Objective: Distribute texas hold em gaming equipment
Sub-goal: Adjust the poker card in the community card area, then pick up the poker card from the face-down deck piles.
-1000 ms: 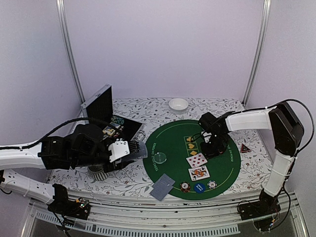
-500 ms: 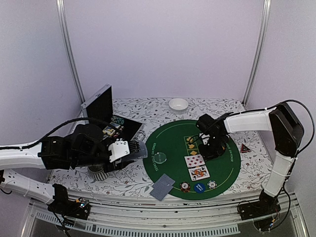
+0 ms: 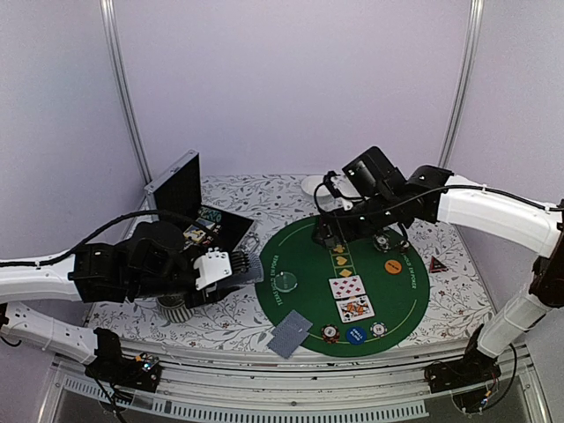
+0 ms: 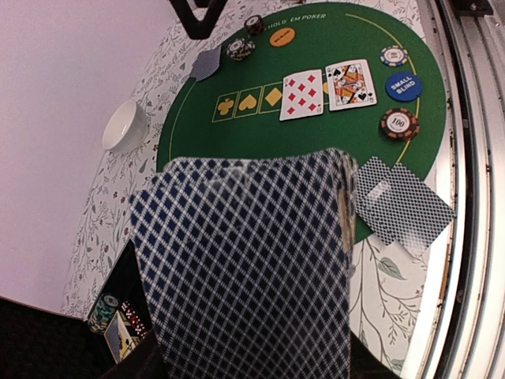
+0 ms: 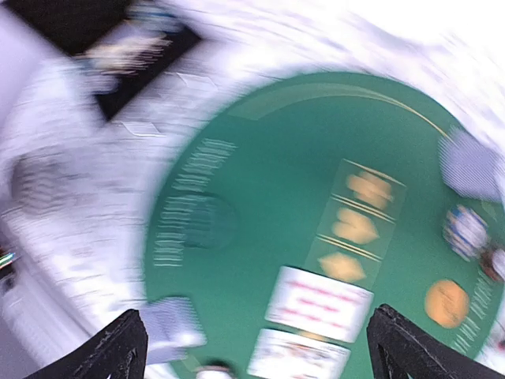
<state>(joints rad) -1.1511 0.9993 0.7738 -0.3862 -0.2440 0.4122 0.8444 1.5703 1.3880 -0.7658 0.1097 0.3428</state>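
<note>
My left gripper (image 3: 240, 268) is part open around a deck of blue-backed playing cards (image 3: 251, 267) (image 4: 245, 260), held over the left edge of the green mat (image 3: 308, 256). On the mat lie two face-up cards (image 3: 351, 297) (image 4: 327, 82) and a blue chip (image 3: 355, 335) between a reddish-brown chip (image 3: 330, 334) and a white chip (image 3: 378, 330). An orange chip (image 3: 392, 265) (image 5: 447, 302) and a pale button (image 3: 286, 282) lie there too. Face-down cards (image 3: 291, 333) overhang the near rim. My right gripper (image 3: 357, 231) (image 5: 256, 335) hangs open and empty above the far half of the mat. Its view is blurred.
A red triangular marker (image 3: 437, 264) lies right of the mat. A white bowl (image 3: 318, 186) stands at the back. An open black case (image 3: 189, 198) sits back left, and a ribbed mug (image 3: 176, 308) is under my left arm. A face-down card (image 4: 207, 63) and more chips (image 4: 241, 49) lie at the mat's far side.
My right gripper opened, rose and swung back-left off the mat's right side, where an orange chip now lies bare. The left arm and deck have not moved.
</note>
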